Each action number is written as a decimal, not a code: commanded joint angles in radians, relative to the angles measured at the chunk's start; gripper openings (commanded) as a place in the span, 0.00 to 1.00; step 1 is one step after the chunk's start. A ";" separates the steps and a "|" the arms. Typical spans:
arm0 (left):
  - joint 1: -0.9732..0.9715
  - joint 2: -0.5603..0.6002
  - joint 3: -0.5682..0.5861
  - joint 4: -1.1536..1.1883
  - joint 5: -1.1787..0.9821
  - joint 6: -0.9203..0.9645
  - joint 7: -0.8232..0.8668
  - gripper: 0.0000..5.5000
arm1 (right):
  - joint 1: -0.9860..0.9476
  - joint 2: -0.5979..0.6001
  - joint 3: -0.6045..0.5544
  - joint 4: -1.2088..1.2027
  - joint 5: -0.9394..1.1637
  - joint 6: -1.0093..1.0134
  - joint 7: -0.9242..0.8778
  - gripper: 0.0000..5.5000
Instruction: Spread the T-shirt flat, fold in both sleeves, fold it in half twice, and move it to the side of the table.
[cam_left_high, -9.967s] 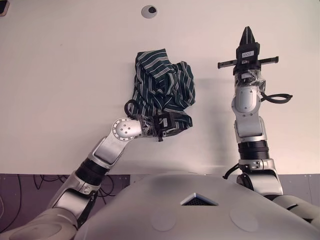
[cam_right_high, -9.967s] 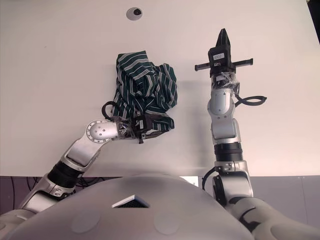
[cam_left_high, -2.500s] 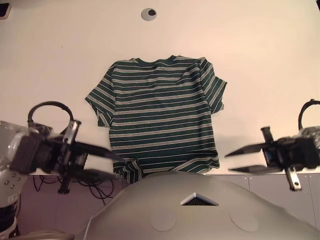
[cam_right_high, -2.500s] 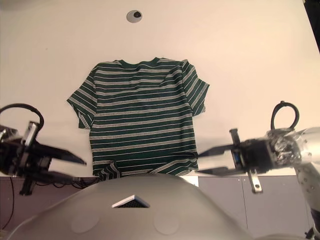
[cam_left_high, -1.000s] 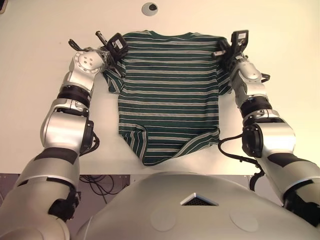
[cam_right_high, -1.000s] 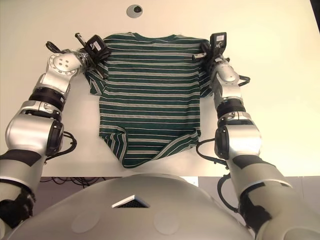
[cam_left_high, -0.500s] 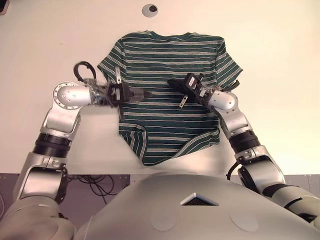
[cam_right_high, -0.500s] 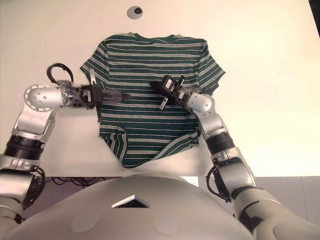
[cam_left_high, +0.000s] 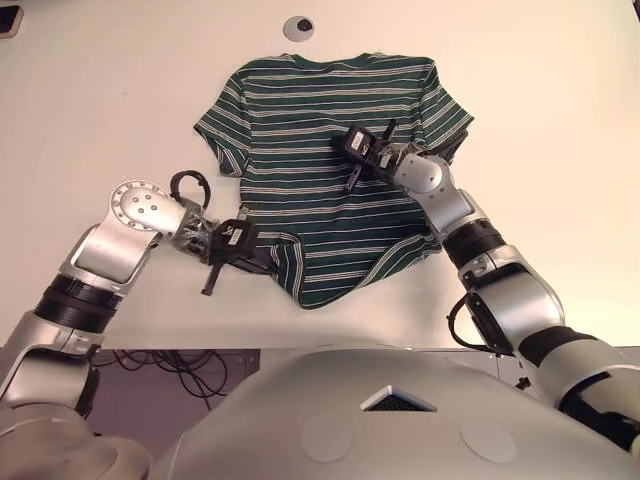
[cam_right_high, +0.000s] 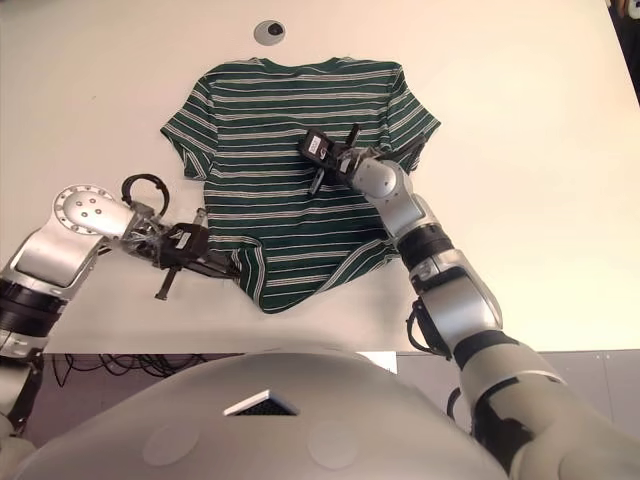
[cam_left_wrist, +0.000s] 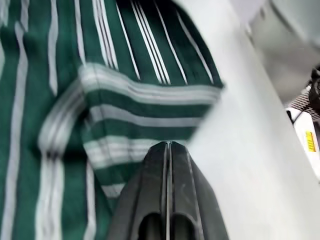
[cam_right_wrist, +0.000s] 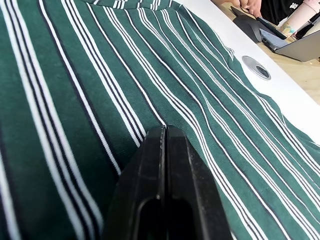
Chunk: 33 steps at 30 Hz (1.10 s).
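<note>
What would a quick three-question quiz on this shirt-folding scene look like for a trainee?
1. True or false: the T-shirt lies with its collar toward the robot.
2. Multiple choice: the right gripper rests on the shirt's A) sleeve, B) chest, C) collar.
3. Short answer: the left gripper is at the rumpled hem corner. Are its fingers open or shut?
Key: 1 false, the collar is at the far edge; 2 B; 3 shut.
</note>
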 joint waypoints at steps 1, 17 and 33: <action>0.081 0.050 0.088 -0.037 -0.067 -0.025 -0.012 0.00 | 0.092 -0.006 0.037 0.142 -0.062 0.082 0.016 0.00; -0.232 -0.301 -0.017 0.299 0.118 -0.027 0.213 0.00 | 0.064 0.010 0.050 0.220 -0.079 0.046 0.005 0.00; 0.133 0.126 0.176 -0.002 -0.322 -0.053 -0.084 0.00 | 0.030 -0.014 0.042 0.302 -0.103 0.041 -0.129 0.00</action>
